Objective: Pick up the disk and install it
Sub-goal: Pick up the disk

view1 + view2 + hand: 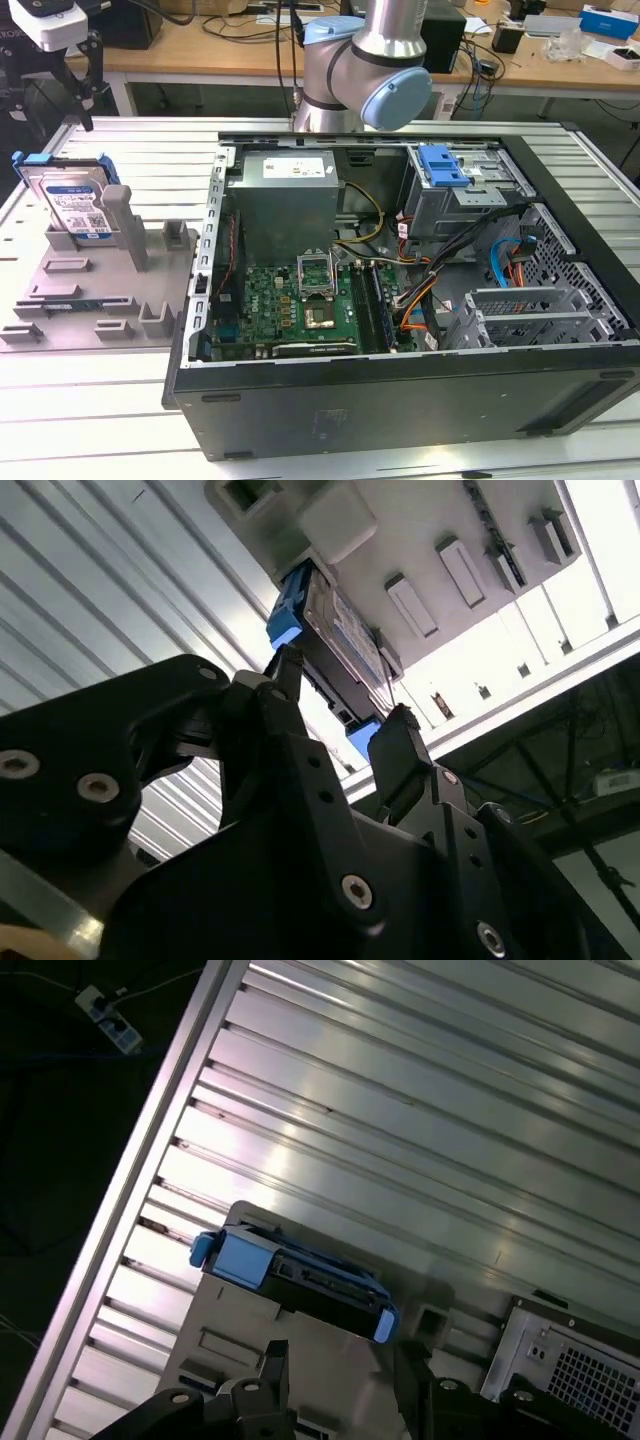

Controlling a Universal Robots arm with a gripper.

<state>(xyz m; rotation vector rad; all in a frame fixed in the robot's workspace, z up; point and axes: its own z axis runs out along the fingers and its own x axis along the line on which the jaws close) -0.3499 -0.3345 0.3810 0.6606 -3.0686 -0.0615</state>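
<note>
The disk (75,200) is a silver drive with a white-and-blue label in a blue carrier. It stands on edge in a grey fixture (100,295) at the exterior view's left. My gripper (72,100) hangs above it, open and clear of it, with nothing between its black fingers. In the second wrist view the disk (340,640) lies beyond the gripper (345,715), in line with the gap between its fingers (400,755). The first wrist view shows the disk's (300,1275) blue-edged top ahead of the gripper (342,1365).
An open computer case (400,400) lies on the ribbed metal table (120,400), right of the fixture. Inside are a motherboard (290,300), cables and a drive cage with a blue latch (443,165). The arm's body (360,70) stands behind the case. Cluttered desks line the back.
</note>
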